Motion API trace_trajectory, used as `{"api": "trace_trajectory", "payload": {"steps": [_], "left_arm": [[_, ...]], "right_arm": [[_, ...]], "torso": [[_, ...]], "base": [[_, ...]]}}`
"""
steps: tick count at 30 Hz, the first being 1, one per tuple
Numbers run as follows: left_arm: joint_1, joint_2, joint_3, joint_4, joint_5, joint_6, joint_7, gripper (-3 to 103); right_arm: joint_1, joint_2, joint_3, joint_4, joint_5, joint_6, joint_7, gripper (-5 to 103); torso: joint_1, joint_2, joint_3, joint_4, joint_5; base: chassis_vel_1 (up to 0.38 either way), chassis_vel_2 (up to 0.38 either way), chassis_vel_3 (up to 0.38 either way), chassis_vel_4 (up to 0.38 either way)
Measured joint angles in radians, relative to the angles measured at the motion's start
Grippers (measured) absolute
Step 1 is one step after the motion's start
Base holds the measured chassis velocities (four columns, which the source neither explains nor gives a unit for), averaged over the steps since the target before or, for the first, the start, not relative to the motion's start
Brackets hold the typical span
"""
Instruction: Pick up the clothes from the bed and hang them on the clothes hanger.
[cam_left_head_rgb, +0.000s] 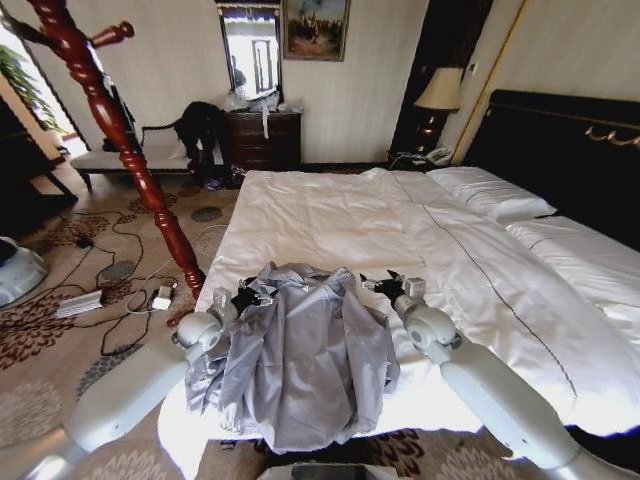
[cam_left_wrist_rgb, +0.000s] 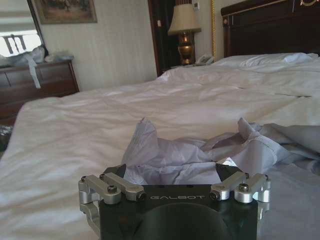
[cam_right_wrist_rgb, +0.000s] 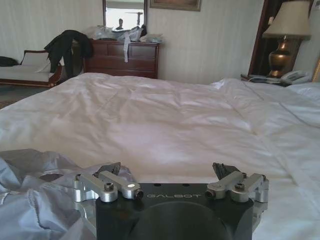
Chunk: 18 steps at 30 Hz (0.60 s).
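Observation:
The clothes (cam_left_head_rgb: 300, 350), a light grey-blue shirt, lie crumpled on the foot end of the bed (cam_left_head_rgb: 330, 215), partly hanging over its edge. My left gripper (cam_left_head_rgb: 248, 296) is at the shirt's upper left edge. In the left wrist view this gripper (cam_left_wrist_rgb: 172, 170) stands open with a raised fold of the shirt (cam_left_wrist_rgb: 165, 157) between its fingers. My right gripper (cam_left_head_rgb: 385, 284) is at the shirt's upper right edge. In the right wrist view it (cam_right_wrist_rgb: 169, 172) is open over bare duvet, with the shirt (cam_right_wrist_rgb: 35, 200) just beside one finger. The clothes hanger is out of view.
A turned red-brown wooden coat stand (cam_left_head_rgb: 110, 130) rises left of the bed. Cables and a power strip (cam_left_head_rgb: 80, 302) lie on the carpet near its foot. A dark dresser (cam_left_head_rgb: 262, 138), a bench with black garments (cam_left_head_rgb: 198, 125) and a bedside lamp (cam_left_head_rgb: 438, 95) stand at the back.

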<state>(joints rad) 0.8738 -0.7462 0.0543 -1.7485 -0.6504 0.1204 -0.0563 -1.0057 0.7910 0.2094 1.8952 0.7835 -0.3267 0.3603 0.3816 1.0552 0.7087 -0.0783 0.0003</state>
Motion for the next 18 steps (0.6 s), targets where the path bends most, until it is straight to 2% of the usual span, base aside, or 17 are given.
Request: {"api": "trace_trajectory", "payload": {"steps": [1,3,6,7,10,11,13,14,18], "left_arm": [[0.000,0.000,0.000,0.000,0.000,0.000,0.000,100],[0.066,-0.002,-0.047,-0.045,0.039,-0.031,-0.046,100],[0.169,-0.017,-0.156,-0.121,0.064,-0.042,-0.122,100],[0.169,-0.017,-0.156,-0.121,0.064,-0.042,-0.122,100],[0.310,-0.033,-0.319,-0.190,0.103,-0.056,-0.155,100],[0.310,-0.033,-0.319,-0.190,0.103,-0.056,-0.155,100],[0.435,-0.048,-0.423,-0.227,0.135,-0.073,-0.167,100],[0.435,-0.048,-0.423,-0.227,0.135,-0.073,-0.167,100],[0.654,-0.126,-0.595,-0.305,0.172,-0.125,-0.161,100]], "right_arm": [[0.000,0.000,0.000,0.000,0.000,0.000,0.000,100],[-0.079,-0.020,0.070,0.048,-0.056,0.028,-0.003,100],[-0.188,-0.020,0.168,0.104,-0.139,0.037,-0.007,100],[-0.188,-0.020,0.168,0.104,-0.139,0.037,-0.007,100],[-0.303,0.002,0.269,0.153,-0.186,0.063,0.004,100],[-0.303,0.002,0.269,0.153,-0.186,0.063,0.004,100],[-0.386,0.027,0.351,0.202,-0.197,0.085,0.002,100],[-0.386,0.027,0.351,0.202,-0.197,0.085,0.002,100],[-0.574,0.104,0.501,0.299,-0.255,0.162,-0.038,100]], "torso": [[0.000,0.000,0.000,0.0000,0.0000],[0.000,0.000,0.000,0.0007,-0.0008],[0.000,0.000,0.000,-0.0003,-0.0003],[0.000,0.000,0.000,-0.0003,-0.0003],[0.000,0.000,0.000,0.0004,0.0000],[0.000,0.000,0.000,0.0004,0.0000],[0.000,0.000,0.000,0.0006,-0.0003],[0.000,0.000,0.000,0.0006,-0.0003],[0.000,0.000,0.000,0.0004,-0.0003]], "base": [[0.000,0.000,0.000,0.000],[0.000,0.000,0.000,0.000],[0.000,0.000,0.000,0.000],[0.000,0.000,0.000,0.000],[0.000,0.000,0.000,0.000],[0.000,0.000,0.000,0.000],[0.000,0.000,0.000,0.000],[0.000,0.000,0.000,0.000],[0.000,0.000,0.000,0.000]]}}
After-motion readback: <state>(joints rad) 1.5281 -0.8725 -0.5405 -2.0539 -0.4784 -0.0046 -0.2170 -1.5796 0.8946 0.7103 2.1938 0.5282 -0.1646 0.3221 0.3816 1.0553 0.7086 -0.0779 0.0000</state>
